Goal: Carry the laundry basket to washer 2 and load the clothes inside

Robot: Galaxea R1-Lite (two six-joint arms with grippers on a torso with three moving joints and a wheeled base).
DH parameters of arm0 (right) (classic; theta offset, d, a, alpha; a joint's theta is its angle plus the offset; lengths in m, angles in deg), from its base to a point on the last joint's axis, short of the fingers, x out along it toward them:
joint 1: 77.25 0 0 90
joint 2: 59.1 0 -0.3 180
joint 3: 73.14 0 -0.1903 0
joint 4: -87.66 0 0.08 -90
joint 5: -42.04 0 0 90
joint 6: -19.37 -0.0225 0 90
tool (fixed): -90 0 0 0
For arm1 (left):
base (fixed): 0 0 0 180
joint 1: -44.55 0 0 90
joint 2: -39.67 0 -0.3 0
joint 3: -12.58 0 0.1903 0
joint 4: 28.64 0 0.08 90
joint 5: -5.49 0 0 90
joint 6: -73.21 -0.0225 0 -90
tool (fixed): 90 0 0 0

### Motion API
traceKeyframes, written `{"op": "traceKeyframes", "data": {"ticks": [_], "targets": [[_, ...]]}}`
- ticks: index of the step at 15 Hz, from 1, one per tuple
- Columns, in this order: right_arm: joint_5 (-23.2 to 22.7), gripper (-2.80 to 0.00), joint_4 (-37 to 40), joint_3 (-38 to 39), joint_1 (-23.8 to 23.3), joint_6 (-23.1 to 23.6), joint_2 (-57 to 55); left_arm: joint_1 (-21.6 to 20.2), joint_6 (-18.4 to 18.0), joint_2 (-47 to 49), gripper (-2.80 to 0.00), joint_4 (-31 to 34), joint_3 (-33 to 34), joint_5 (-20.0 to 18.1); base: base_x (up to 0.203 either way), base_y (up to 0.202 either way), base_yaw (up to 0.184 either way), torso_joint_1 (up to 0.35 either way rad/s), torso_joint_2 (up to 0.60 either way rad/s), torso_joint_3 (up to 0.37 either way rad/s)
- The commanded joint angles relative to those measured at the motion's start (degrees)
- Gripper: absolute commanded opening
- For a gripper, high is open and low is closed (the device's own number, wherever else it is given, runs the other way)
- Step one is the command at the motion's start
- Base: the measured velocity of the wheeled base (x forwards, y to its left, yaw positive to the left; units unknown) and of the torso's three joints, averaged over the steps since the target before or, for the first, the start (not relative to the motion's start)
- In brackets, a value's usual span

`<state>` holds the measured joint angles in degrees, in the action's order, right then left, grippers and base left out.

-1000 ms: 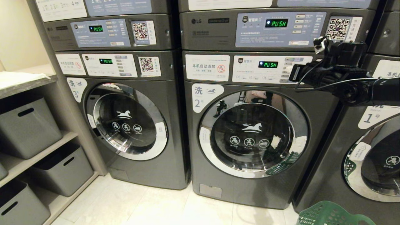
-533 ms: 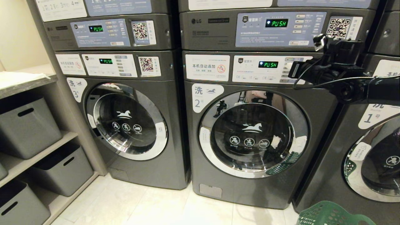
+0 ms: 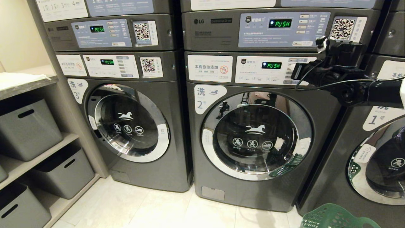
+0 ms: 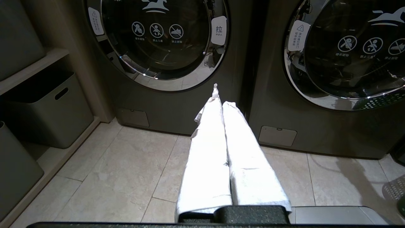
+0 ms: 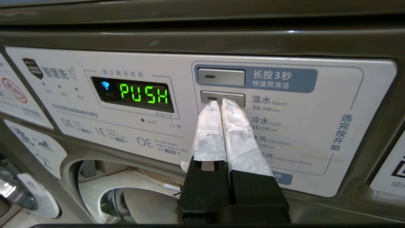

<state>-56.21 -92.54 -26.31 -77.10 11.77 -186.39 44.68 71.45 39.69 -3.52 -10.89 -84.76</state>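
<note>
Right gripper (image 5: 221, 104), fingers pressed together and holding nothing, raised at the control panel (image 3: 272, 70) of washer 2 (image 3: 253, 133). In the right wrist view its white-wrapped fingertips (image 5: 209, 109) lie at the lower edge of the second grey button (image 5: 222, 96) from the top; whether they touch it cannot be told. The lit display (image 5: 144, 93), reading PUSH, sits at nine o'clock from the tips. The wrapped fingers cover part of the printed wash labels below the button. In the head view the right arm (image 3: 354, 85) enters from three o'clock and hides the panel's right edge; the fingertips themselves cannot be made out there.

Left gripper (image 4: 223, 104), also closed and empty, hangs low over the tiled floor (image 4: 126, 164), pointing at the gap between two washer fronts; it is out of the head view.

Laundry basket (image 3: 335, 217), green and perforated, stands on the floor at five o'clock in the head view, cut off by the frame so only its rim shows; its contents cannot be seen. It lies in front of washer 1 (image 3: 373, 152), near washer 2. A green reflection (image 3: 286, 166) appears in washer 2's closed door (image 3: 256, 136).

Farther to nine o'clock: washer 3 (image 3: 126, 123), then shelves with grey bins (image 3: 28, 126), partly cut off.
</note>
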Motion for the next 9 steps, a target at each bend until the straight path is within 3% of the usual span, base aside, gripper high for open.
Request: {"op": "traceKeyframes", "data": {"ticks": [1, 9], "targets": [[0.34, -2.8, -0.17, -0.61, 0.19, -0.13, -0.33, 0.04, 0.0, -0.2, -2.8, 0.0, 0.01, -0.02, 0.0, 0.0, 0.0, 0.0, 0.0, 0.0], [0.7, -2.8, -0.03, -0.94, 0.9, 0.12, -1.53, 0.04, 0.0, -0.2, -2.8, 0.0, 0.01, -0.02, 0.0, 0.0, 0.0, 0.0, 0.0, 0.0]]}}
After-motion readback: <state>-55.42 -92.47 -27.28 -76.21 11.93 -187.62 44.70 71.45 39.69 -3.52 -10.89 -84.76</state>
